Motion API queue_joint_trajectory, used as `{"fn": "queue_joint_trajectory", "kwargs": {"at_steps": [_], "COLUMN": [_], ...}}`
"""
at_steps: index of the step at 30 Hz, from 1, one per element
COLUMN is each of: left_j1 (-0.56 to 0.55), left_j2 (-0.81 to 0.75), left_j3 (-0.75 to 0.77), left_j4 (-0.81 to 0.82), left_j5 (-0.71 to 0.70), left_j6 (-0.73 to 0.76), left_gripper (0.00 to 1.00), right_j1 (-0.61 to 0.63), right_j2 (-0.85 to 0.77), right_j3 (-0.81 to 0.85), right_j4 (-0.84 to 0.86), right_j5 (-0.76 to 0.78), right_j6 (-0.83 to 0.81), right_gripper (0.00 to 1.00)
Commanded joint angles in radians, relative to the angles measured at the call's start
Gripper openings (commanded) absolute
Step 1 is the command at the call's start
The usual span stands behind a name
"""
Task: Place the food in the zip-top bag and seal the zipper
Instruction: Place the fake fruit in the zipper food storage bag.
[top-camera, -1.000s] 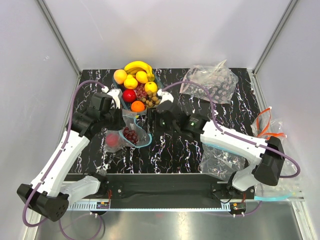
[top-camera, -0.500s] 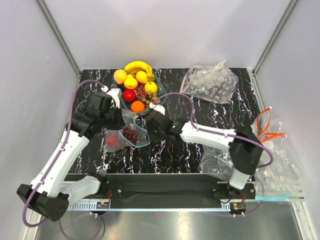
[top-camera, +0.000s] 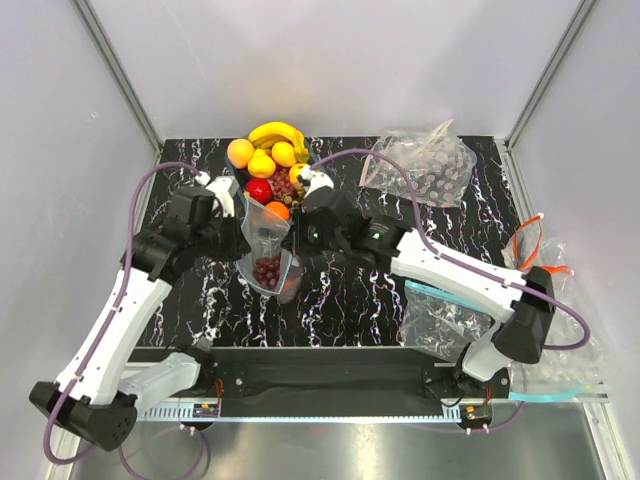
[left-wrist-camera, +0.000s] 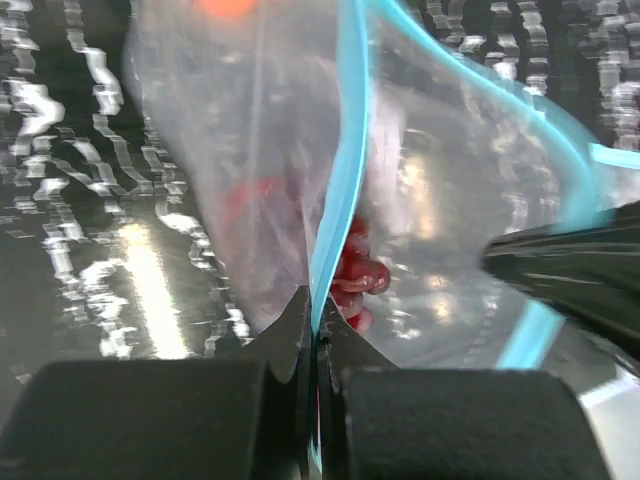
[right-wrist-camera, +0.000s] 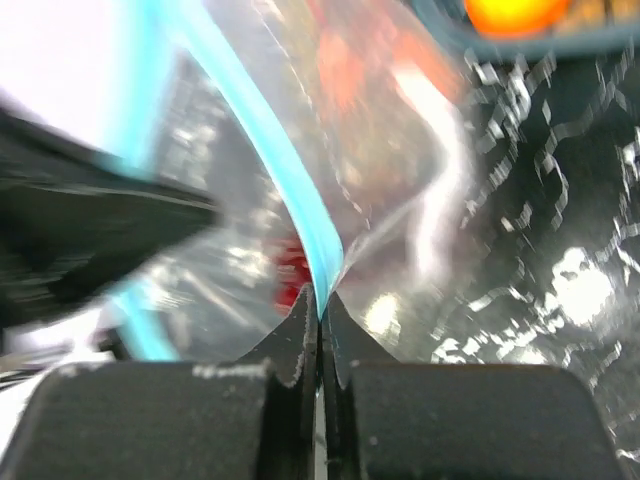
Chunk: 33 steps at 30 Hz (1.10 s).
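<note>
The zip-top bag (top-camera: 266, 243) hangs upright between my two grippers, mouth up. It holds dark red grapes (top-camera: 266, 270) and a reddish fruit (top-camera: 290, 286) low down. My left gripper (top-camera: 243, 218) is shut on the left side of the light-blue zipper (left-wrist-camera: 340, 200). My right gripper (top-camera: 298, 232) is shut on the zipper's (right-wrist-camera: 290, 190) right side. In both wrist views the jaws pinch the strip, with red food (left-wrist-camera: 352, 275) blurred behind the plastic. More food fills the bowl (top-camera: 312, 160) behind the bag: a banana (top-camera: 277, 131), yellow fruits, a red apple (top-camera: 259, 190).
A wrinkled clear bag (top-camera: 420, 165) lies at the back right of the black marbled table (top-camera: 400, 215). Another clear bag (top-camera: 445, 325) lies at the front right under the right arm. Orange straps (top-camera: 535, 255) sit beyond the table's right edge.
My right gripper came to the bag's mouth and shut on the blue strip. The bag has gone from hanging from my left gripper alone to hanging upright between both, with the food slid to its bottom.
</note>
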Motion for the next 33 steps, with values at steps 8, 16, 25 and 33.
{"fn": "queue_joint_trajectory", "kwargs": {"at_steps": [8, 16, 25, 33], "left_j1": [0.268, 0.259, 0.246, 0.245], "left_j2": [-0.11, -0.182, -0.113, -0.047], "left_j3": [0.024, 0.103, -0.051, -0.178], "left_j4": [0.03, 0.0, 0.131, 0.226], "left_j5": [0.126, -0.221, -0.151, -0.079], "left_j6": [-0.023, 0.021, 0.026, 0.038], "left_gripper": [0.0, 0.0, 0.0, 0.0], "right_j1": [0.011, 0.008, -0.041, -0.196], "right_j2": [-0.007, 0.094, 0.097, 0.18], "right_j3": [0.047, 0.12, 0.126, 0.194], "right_j4": [0.003, -0.017, 0.001, -0.012], "right_j5": [-0.054, -0.12, -0.08, -0.085], "right_j6": [-0.025, -0.055, -0.111, -0.144], "right_gripper": [0.0, 0.21, 0.52, 0.59]}}
